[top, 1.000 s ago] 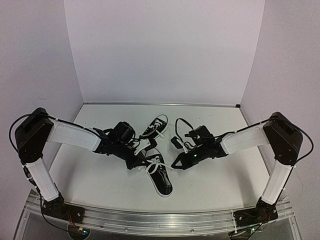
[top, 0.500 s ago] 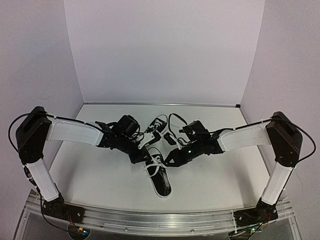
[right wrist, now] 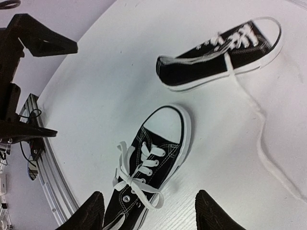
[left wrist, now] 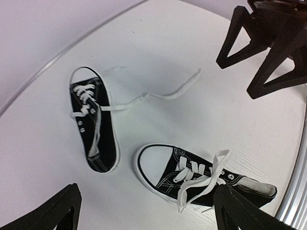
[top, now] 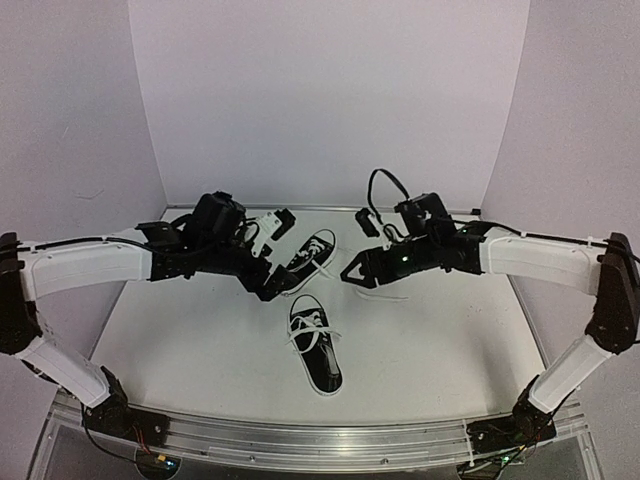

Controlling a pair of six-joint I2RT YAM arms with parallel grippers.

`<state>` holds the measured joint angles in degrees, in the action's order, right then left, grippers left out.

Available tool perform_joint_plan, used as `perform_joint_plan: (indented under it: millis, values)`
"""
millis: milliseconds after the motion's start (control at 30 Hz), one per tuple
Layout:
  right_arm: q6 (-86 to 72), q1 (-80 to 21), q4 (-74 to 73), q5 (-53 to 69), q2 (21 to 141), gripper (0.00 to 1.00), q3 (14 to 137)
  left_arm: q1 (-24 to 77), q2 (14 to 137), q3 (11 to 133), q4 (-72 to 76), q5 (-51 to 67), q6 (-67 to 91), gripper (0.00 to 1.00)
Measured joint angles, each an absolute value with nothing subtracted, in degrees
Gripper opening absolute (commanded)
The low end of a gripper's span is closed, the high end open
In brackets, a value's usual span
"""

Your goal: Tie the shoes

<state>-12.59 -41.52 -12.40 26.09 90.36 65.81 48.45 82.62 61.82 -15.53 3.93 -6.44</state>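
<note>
Right wrist | your right gripper (right wrist: 149,203): jaws apart, nothing clamped | near shoe (right wrist: 153,158): on table (right wrist: 96,86) between your jaws, toe away | far shoe (right wrist: 211,62): crosswise beyond them | 1 loose lace (right wrist: 261,139): trails back outside 1 jaw

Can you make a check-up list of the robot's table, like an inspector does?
Surface: white tabletop, no spills seen.
Job's things: far shoe trails one lace across the tabletop; near shoe has tied laces.
Clutter: nothing seen.
Grippers: left pincer and right pincer both open, holding nothing.
Cables: black cable loops up behind the right pincer.
Surroundings: plain pale walls; metal rail at the near edge.
</note>
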Motion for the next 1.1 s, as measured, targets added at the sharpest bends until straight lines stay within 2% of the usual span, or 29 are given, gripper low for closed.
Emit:
perform_joint_plan:
  millis: [67, 100, 300, 433, 600, 833, 1100]
  values:
    - [-11.9, -41.4, -13.2, 23.4, 87.2, 0.94, 66.6, 48.4, 79.0, 61.5, -15.3, 1.6, -4.6, 0.99]
    - [-11.7, -41.3, -13.5, 22.0, 85.5, 0.98, 66.8, 48.4, 77.0, 61.2, -15.2, 0.0, -3.2, 1.00]
    - [-12.2, -41.3, -13.5, 13.8, 73.8, 0.98, 66.7, 48.4, 68.1, 60.6, -16.4, -9.6, 5.9, 1.00]
    - [-12.9, -41.3, -11.7, 12.6, 68.5, 0.98, 64.5, 48.3, 66.3, 60.6, -19.9, -10.9, 10.0, 1.00]
    - [-15.5, -41.3, -8.9, 14.3, 70.7, 0.98, 57.0, 48.3, 68.2, 58.8, -24.1, -9.3, 14.0, 0.99]
    - [-22.5, -41.3, -4.0, 20.2, 73.7, 0.98, 41.5, 48.3, 68.5, 45.6, -23.3, -7.4, 22.6, 1.00]
    - [-26.2, -41.8, 3.9, 24.1, 75.4, 0.98, 37.7, 49.1, 72.1, 39.9, -20.7, -7.0, 30.4, 1.00]
